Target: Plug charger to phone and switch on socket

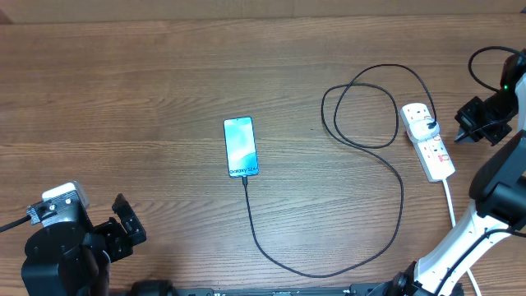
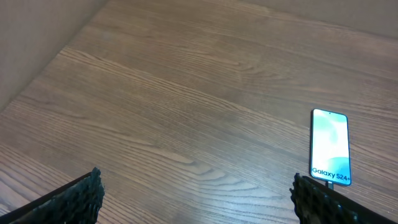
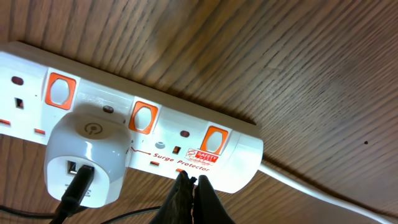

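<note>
The phone (image 1: 240,146) lies flat mid-table with its teal screen up, and also shows in the left wrist view (image 2: 330,146). The black charger cable (image 1: 329,273) meets the phone's near end, loops right and runs to the white adapter (image 1: 424,126) plugged into the socket strip (image 1: 436,156). In the right wrist view my right gripper (image 3: 193,182) is shut and empty, its tips in the air, clear of the strip (image 3: 155,124), below the "Surge Protector" text and beside the adapter (image 3: 87,155). My left gripper (image 2: 196,193) is open and empty, near the table's front left (image 1: 127,224).
The strip's white cord (image 1: 450,205) runs toward the front right, past the right arm's base (image 1: 460,247). A slack loop of cable (image 1: 370,99) lies left of the strip. The wood table (image 1: 123,99) stretches left of the phone.
</note>
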You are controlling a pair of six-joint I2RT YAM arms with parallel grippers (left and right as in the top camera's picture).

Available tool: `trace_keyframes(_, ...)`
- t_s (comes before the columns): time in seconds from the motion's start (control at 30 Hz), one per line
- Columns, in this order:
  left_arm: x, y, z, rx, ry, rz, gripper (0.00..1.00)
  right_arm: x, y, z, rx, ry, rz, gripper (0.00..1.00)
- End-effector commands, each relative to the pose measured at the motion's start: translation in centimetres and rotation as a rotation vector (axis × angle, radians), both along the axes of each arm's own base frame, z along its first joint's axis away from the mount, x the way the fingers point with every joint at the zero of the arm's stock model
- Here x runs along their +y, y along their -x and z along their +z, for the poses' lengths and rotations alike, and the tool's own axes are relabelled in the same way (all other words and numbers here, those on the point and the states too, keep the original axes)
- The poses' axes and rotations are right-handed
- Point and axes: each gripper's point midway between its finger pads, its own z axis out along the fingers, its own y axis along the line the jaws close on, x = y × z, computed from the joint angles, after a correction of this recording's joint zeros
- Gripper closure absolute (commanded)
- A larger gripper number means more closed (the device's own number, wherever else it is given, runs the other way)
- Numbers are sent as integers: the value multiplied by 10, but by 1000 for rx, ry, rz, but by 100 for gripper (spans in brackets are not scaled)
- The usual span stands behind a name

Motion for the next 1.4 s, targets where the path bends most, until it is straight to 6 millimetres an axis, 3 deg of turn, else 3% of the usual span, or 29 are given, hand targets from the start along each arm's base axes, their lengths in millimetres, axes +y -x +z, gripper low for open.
trace_keyframes(0.0,2,1,0,-9,-1,14,0,4,-7,-1,-23,-27,18,96)
trace_keyframes(0.57,2,1,0,-9,-1,14,0,10,-20,-19,-67,-75,25,96)
trace_keyframes(0.8,2,1,0,-9,-1,14,0,22,-23,-32,-74,-93,47,96)
trace_keyframes(1.37,2,1,0,-9,-1,14,0,26,-31,-33,-103,-102,54,96)
